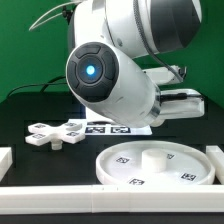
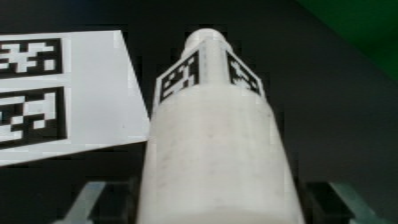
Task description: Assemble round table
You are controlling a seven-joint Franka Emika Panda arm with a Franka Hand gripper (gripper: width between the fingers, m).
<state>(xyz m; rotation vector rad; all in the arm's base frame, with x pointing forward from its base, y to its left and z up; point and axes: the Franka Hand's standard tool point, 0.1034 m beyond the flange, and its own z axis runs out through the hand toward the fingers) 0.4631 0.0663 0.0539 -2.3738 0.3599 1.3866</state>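
Observation:
In the wrist view the short thick white leg (image 2: 214, 120) fills the middle, with black-and-white tags near its far end. My gripper (image 2: 214, 205) is shut on it, and one finger (image 2: 84, 200) shows on each side of its near end. In the exterior view the large rimmed round disc (image 1: 150, 165) lies flat at the front right. The cross-shaped base (image 1: 52, 135) lies at the exterior view's left. The arm's bulky body hides the leg and the fingers in that view.
The marker board (image 1: 112, 128) lies flat behind the disc, next to the cross base, and also shows beside the leg as the marker board (image 2: 54, 90). White border rails run along the front (image 1: 60, 205), the left (image 1: 5, 158) and the right (image 1: 215, 155).

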